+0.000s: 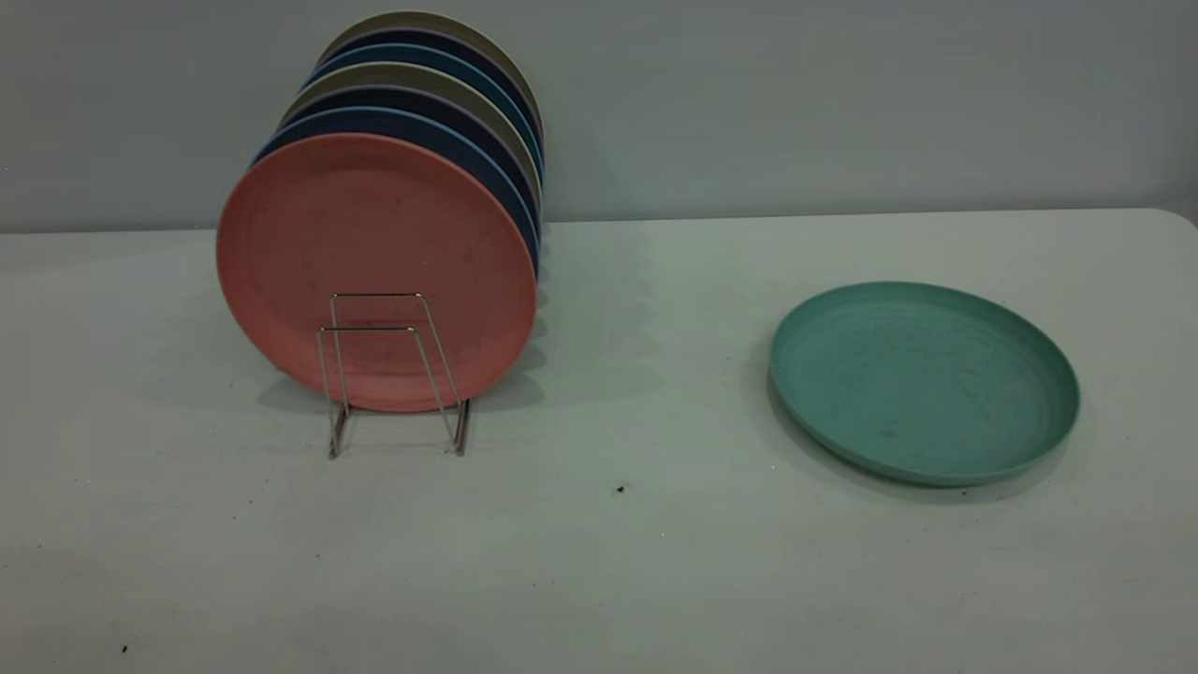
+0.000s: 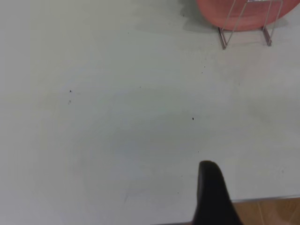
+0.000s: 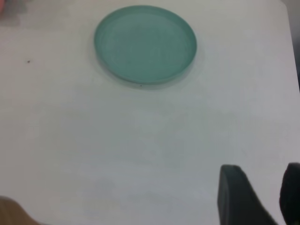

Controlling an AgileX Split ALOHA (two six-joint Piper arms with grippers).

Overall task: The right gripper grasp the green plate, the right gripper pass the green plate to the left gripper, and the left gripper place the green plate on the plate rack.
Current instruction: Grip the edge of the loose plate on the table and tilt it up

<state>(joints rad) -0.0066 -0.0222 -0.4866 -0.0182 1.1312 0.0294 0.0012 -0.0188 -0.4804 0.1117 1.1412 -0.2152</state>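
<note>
The green plate (image 1: 924, 382) lies flat and face up on the table (image 1: 655, 562), toward its right side and well apart from the rack (image 1: 393, 374), which stands toward the far left. The rack is nearly full: a pink plate (image 1: 374, 243) stands upright at its front, with blue and beige plates (image 1: 440, 122) packed behind it, and only the frontmost wire loops are free.

Neither arm shows in the exterior view. In its wrist view the right gripper (image 3: 267, 197) hovers over the table's near part, released, with a plain gap between its two fingers and the green plate (image 3: 145, 44) well ahead of it. Of the left gripper only one dark finger (image 2: 213, 197) shows, near the table's front edge, so I cannot tell whether it is spread or closed; the foot of the rack (image 2: 243, 33) is far ahead of it.

The step in hand appears to be the reach and grasp, not yet begun. A flat plate gives little to bite, so the right gripper would likely do best to come in low at the near rim, one finger over the lip and one beneath, then tilt the plate up. Gripping near one edge should leave the opposite rim free for the left gripper at the handover.
</note>
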